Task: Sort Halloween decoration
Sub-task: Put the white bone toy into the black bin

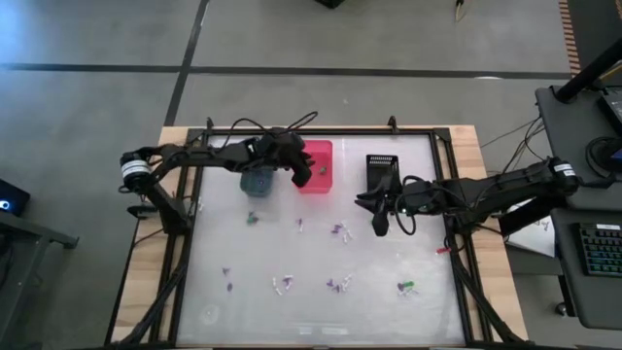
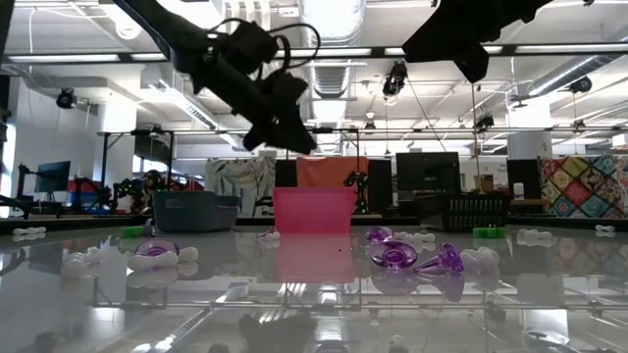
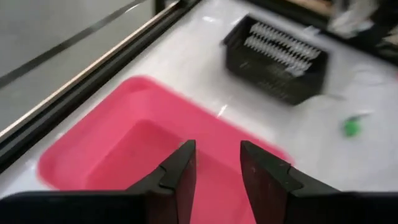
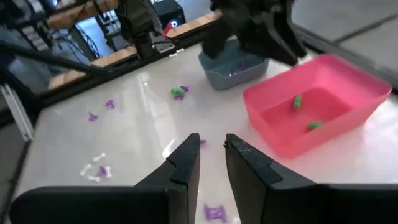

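Note:
The Halloween decoration lies scattered on the white table as tiny purple, green and white trinkets, such as a purple one (image 1: 338,230), a white one (image 1: 282,285) and a green one (image 1: 406,287). Two green trinkets (image 4: 297,101) lie in the pink bin (image 1: 316,156). Purple ones (image 4: 233,68) lie in the blue-grey bin (image 1: 258,182). My left gripper (image 3: 214,149) hangs open and empty above the pink bin (image 3: 124,143). My right gripper (image 4: 211,140) is open and empty above the table, in front of the black bin (image 1: 381,170), with a purple trinket (image 4: 214,213) just beneath it.
The three bins stand in a row near the table's far edge. A dark frame (image 1: 185,243) borders the white table. In the low view, purple and white trinkets (image 2: 392,257) lie near the camera. A keyboard (image 1: 601,248) sits on a stand to the right.

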### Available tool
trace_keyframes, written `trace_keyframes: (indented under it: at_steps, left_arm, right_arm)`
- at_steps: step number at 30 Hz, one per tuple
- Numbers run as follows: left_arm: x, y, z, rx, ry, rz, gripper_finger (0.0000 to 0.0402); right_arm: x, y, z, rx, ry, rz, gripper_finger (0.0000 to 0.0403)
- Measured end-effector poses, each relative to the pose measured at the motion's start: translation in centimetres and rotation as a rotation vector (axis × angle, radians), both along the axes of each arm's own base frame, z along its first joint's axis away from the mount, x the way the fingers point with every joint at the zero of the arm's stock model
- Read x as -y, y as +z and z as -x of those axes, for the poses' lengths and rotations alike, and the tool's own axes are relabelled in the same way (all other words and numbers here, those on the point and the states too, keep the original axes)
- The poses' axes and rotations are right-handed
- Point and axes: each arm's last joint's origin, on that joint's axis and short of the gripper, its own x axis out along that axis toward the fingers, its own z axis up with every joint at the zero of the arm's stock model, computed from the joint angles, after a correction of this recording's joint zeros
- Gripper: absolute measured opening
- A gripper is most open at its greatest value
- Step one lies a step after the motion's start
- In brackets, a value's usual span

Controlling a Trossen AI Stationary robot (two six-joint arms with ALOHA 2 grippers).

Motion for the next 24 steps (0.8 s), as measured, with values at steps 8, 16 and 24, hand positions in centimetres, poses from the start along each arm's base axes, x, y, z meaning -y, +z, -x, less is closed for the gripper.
trace_keyframes:
  at_steps: [8, 16, 24]
  left_arm:
    - [3.0, 4.1, 1.0, 0.106, -0.138, -0.101, 0.0095]
    - [6.6, 7.2, 2.1, 0.171, -0.279, -0.218, 0.0088]
    - [8.0, 7.1, 5.0, 0.219, -0.311, -0.262, 0.0088]
  right_arm:
    - [-0.3, -1.5, -0.2, -0.083, -0.053, -0.265, 0.0068]
    - [-0.7, -5.0, -1.1, -0.311, -0.13, -0.434, 0.0068]
    - [-0.7, -6.1, -0.7, -0.54, -0.276, -0.517, 0.0068]
